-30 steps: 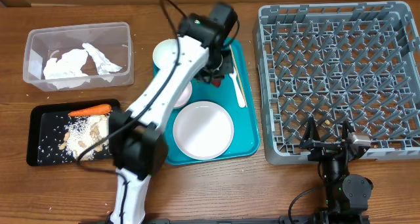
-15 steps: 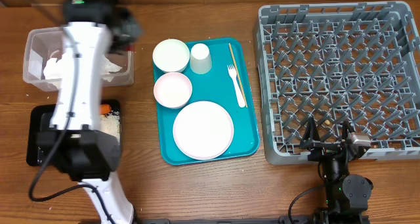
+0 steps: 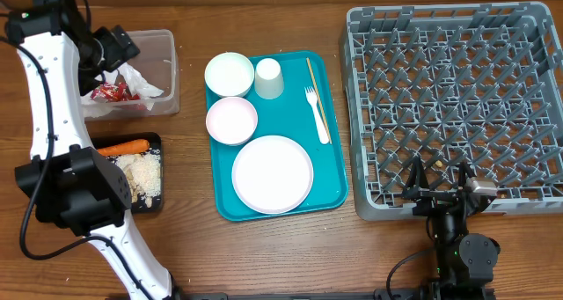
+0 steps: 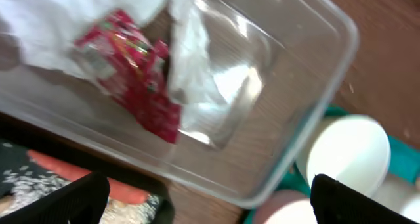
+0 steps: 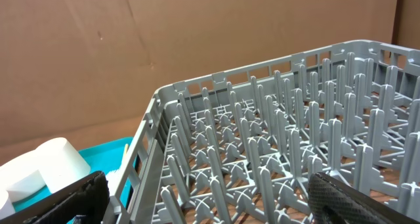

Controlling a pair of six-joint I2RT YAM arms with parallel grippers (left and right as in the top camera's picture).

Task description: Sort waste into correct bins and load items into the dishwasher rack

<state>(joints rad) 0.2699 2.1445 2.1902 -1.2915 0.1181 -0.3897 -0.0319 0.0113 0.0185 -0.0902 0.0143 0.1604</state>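
Observation:
The shiny red wrapper [image 3: 110, 91] [image 4: 131, 73] lies in the clear tub [image 3: 167, 45] [image 4: 328, 86] among crumpled white napkins [image 3: 136, 78] [image 4: 197, 66]. My left gripper [image 3: 114, 47] [image 4: 210, 211] hovers open and empty just above the tub. An orange carrot [image 3: 123, 147] [image 4: 79, 178] and beige food scraps [image 3: 142, 172] lie in the black tray [image 3: 154, 203]. The plate [image 3: 273, 173], two bowls [image 3: 230, 73] [image 3: 232, 120], cup [image 3: 268, 77] [image 5: 56, 161] and wooden stick [image 3: 316, 89] sit on the teal tray. My right gripper [image 3: 440, 184] [image 5: 210, 211] is open at the near edge of the grey dishwasher rack [image 3: 457, 106] [image 5: 295, 152].
A white fork [image 3: 318, 115] lies beside the stick on the teal serving tray [image 3: 334, 190], which stands between the bins and the rack. My left arm covers the left half of the black tray and part of the tub. A small scrap lies on the rack floor [image 3: 437, 163].
My left arm swung from the teal tray over to the clear tub and its gripper opened; the red wrapper now lies in the tub. The right arm has not moved.

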